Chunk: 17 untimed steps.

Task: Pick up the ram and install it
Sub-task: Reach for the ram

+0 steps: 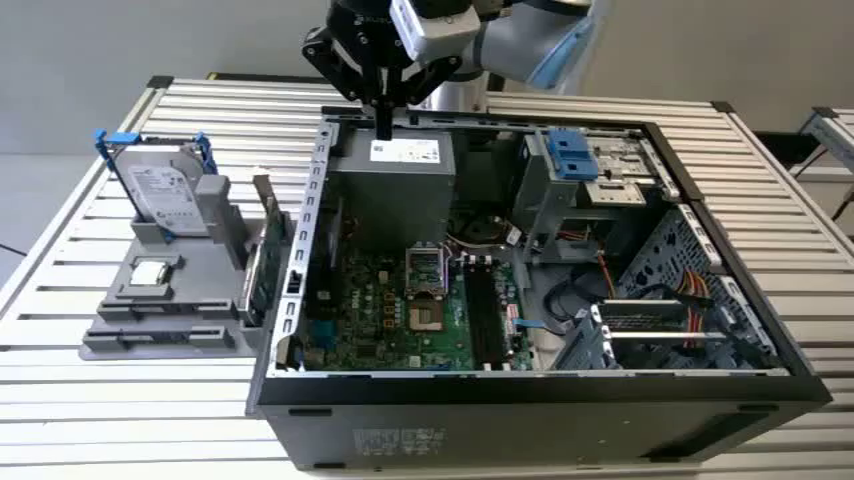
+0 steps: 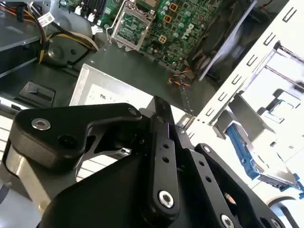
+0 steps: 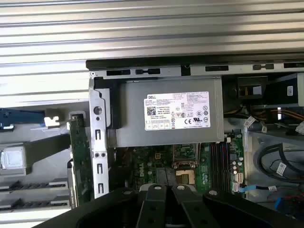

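Black gripper (image 1: 384, 128): fingers pressed together, poised over the power supply (image 1: 391, 160);
Ram (image 1: 278, 262): on edge in grey holder (image 1: 160, 320), just beside the computer case (image 1: 534, 405); apart from gripper

I think this is a robot lab or workshop. I see a table (image 1: 134, 400) of long metal bars, an open computer case (image 1: 534, 410) lying on it, a grey stand (image 1: 167, 305) holding computer parts, and a robot arm (image 1: 534, 45) above.
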Available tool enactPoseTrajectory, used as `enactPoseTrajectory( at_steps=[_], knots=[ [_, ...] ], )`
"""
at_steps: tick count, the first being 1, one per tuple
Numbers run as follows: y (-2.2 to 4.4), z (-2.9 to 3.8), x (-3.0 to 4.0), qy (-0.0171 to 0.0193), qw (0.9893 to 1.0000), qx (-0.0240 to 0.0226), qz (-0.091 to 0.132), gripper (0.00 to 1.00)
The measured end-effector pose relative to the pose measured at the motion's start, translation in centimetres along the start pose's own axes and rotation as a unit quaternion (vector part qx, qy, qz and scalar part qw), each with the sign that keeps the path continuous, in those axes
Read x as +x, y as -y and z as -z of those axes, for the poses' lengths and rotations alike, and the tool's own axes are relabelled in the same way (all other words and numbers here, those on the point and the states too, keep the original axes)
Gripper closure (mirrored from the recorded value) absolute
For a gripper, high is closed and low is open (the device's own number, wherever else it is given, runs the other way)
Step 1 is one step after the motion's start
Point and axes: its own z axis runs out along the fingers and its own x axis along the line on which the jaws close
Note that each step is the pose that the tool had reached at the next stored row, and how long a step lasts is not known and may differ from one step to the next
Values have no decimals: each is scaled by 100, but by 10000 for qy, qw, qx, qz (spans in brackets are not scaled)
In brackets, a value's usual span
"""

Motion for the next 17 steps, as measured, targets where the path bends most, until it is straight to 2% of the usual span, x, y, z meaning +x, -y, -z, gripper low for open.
enactPoseTrajectory(
  at_steps=[17],
  knots=[
    [4, 1, 47, 0, 10000, 0, 0, 100]
  ],
)
